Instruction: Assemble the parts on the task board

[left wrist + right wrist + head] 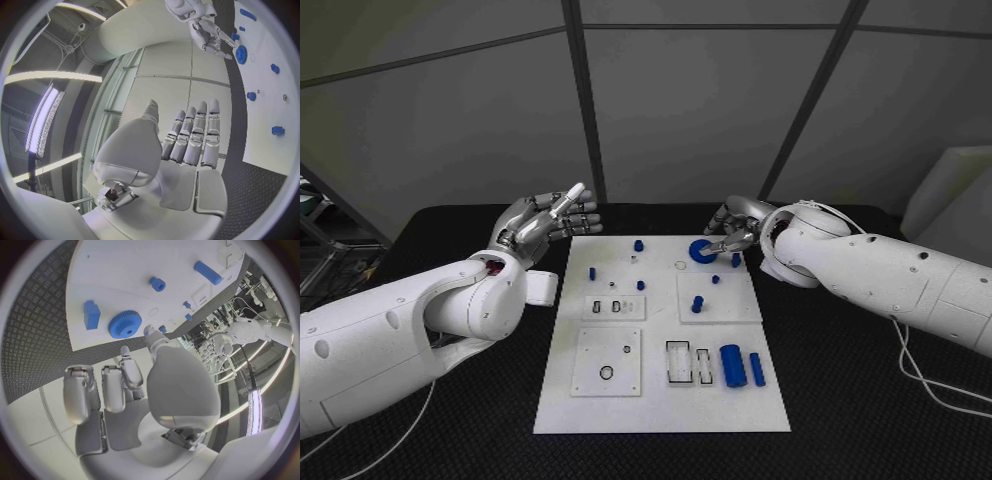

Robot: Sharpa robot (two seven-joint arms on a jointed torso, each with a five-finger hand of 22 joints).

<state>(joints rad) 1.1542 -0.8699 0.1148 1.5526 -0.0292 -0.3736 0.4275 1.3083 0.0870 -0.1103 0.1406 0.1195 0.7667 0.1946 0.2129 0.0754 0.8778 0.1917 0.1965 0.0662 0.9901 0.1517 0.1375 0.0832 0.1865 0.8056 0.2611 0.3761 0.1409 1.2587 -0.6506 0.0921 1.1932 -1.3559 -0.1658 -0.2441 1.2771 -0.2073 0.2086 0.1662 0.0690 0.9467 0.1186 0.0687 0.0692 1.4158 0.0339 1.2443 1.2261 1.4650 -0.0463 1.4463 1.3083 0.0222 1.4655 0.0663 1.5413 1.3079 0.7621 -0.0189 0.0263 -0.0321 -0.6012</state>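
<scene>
Head view: white task board [661, 400] lying lengthwise on the black table [848, 400], one short end far from the robot, the other near. Right hand [733, 232] at the board's far right corner, fingers closed down toward the blue gear [702, 251]; contact likely, but a firm grip cannot be told from here. Probably stationed there to seat or lift the gear at its place on the board. Left hand [548, 222] off the board's far left corner, fingers straight and together, holding nothing, apparently parked clear of the work. Blue cylinder [731, 365] and a thinner blue bar [757, 369] lying side by side toward the near right corner beside a rectangular slot; small blue pegs [640, 244] standing across the far half.

Left wrist view: left hand [187, 145] flat, palm open, fingers extended side by side, empty, over bare table beside the board's long edge. Right hand [209, 35] visible beyond, fingertips just beside the gear [241, 53].

Right wrist view: right hand [134, 385] with fingers curled inward, thumb tip reaching to the gear [125, 323]; whether pinched or merely touched cannot be told. Gear a toothed blue disc with a central bore, lying flat on the board. Blue block [92, 314] just beside it, nearer the board's edge; a round blue knob [157, 284] and a blue bar [207, 272] well apart, farther along the board.
</scene>
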